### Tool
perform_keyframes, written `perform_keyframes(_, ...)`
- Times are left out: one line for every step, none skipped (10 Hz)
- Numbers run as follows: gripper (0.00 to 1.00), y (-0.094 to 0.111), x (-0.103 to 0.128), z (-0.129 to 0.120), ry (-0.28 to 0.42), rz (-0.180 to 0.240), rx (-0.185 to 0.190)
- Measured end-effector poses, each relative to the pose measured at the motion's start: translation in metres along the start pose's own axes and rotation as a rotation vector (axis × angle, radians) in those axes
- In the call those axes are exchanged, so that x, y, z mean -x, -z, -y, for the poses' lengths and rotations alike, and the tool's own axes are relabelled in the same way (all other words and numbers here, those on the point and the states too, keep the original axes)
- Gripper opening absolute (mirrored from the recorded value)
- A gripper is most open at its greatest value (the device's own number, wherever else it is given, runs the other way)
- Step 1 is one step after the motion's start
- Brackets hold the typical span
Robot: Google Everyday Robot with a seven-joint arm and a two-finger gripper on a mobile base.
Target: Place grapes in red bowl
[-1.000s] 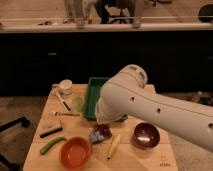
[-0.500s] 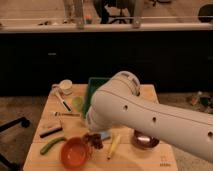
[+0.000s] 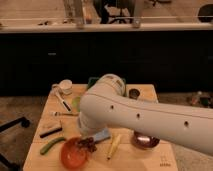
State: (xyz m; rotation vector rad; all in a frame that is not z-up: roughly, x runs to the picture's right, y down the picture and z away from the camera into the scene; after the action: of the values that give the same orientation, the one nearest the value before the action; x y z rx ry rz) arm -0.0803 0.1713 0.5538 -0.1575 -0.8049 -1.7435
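The red bowl (image 3: 71, 154) sits at the front left of the wooden table (image 3: 150, 162). The grapes (image 3: 88, 146), a dark bumpy bunch, hang at the bowl's right rim. My gripper (image 3: 92, 140) is just above them, shut on the bunch and mostly hidden under my big white arm (image 3: 145, 117). That arm reaches in from the right and covers the middle of the table.
A dark maroon bowl (image 3: 145, 141) stands at the front right, with a yellow oblong item (image 3: 114, 146) and a blue sponge (image 3: 103, 135) beside the red bowl. On the left lie a green pod (image 3: 51, 145), a black bar (image 3: 50, 132), a pen (image 3: 63, 103) and a white mug (image 3: 65, 86).
My arm has swung left and toward the table's front, carrying the grapes from the middle of the table to the red bowl's right rim.
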Motion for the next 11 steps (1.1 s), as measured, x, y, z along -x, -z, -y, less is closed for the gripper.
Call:
perform_keyframes(0.0,-0.006,-0.002,0.001,-0.009,0.012,0.004)
perform_keyframes(0.0,-0.011,-0.004,0.003,-0.016,0.02,0.009)
perform_keyframes(0.0,-0.016,-0.005,0.004,-0.02,0.028,0.016)
perform_keyframes(0.0,-0.023,-0.006,0.008,-0.029,0.042,0.029)
perform_keyframes(0.0,-0.03,-0.005,0.01,-0.038,0.055,0.04)
perform_keyframes(0.0,-0.034,-0.004,0.011,-0.044,0.064,0.049)
perform_keyframes(0.0,-0.039,-0.003,0.014,-0.048,0.071,0.059)
perform_keyframes(0.0,-0.045,-0.002,0.017,-0.051,0.074,0.07)
perform_keyframes(0.0,-0.048,-0.001,0.02,-0.052,0.075,0.075)
perform_keyframes(0.0,-0.052,0.001,0.023,-0.054,0.071,0.079)
perform_keyframes(0.0,-0.053,0.002,0.027,-0.049,0.062,0.075)
